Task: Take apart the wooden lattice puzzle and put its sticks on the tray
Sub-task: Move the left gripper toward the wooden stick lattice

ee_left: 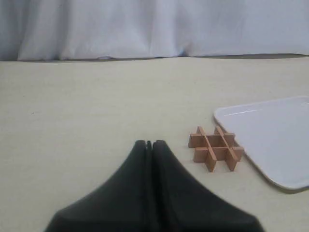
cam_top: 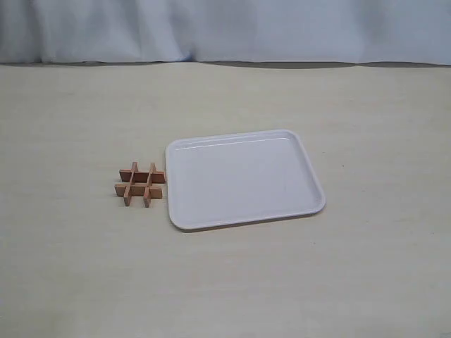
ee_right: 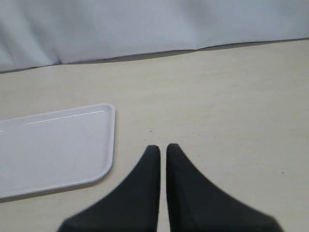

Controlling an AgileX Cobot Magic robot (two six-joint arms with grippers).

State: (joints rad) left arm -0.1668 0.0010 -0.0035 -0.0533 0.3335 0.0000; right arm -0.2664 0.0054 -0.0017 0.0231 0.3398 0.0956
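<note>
The wooden lattice puzzle (cam_top: 141, 184) lies whole on the table, its four reddish-brown sticks interlocked in a hash shape, just off the left edge of the white tray (cam_top: 243, 179). Nothing lies on the tray. Neither gripper shows in the exterior view. In the left wrist view my left gripper (ee_left: 149, 143) is shut and empty, short of the puzzle (ee_left: 216, 148) and apart from it, with the tray (ee_left: 275, 140) beyond. My right gripper (ee_right: 163, 147) is shut with only a thin slit between its black fingers, holding nothing, beside a corner of the tray (ee_right: 53, 145).
The table is a pale beige surface (cam_top: 352, 282). A white cloth backdrop (cam_top: 225, 28) hangs along its far edge. No other objects are in view.
</note>
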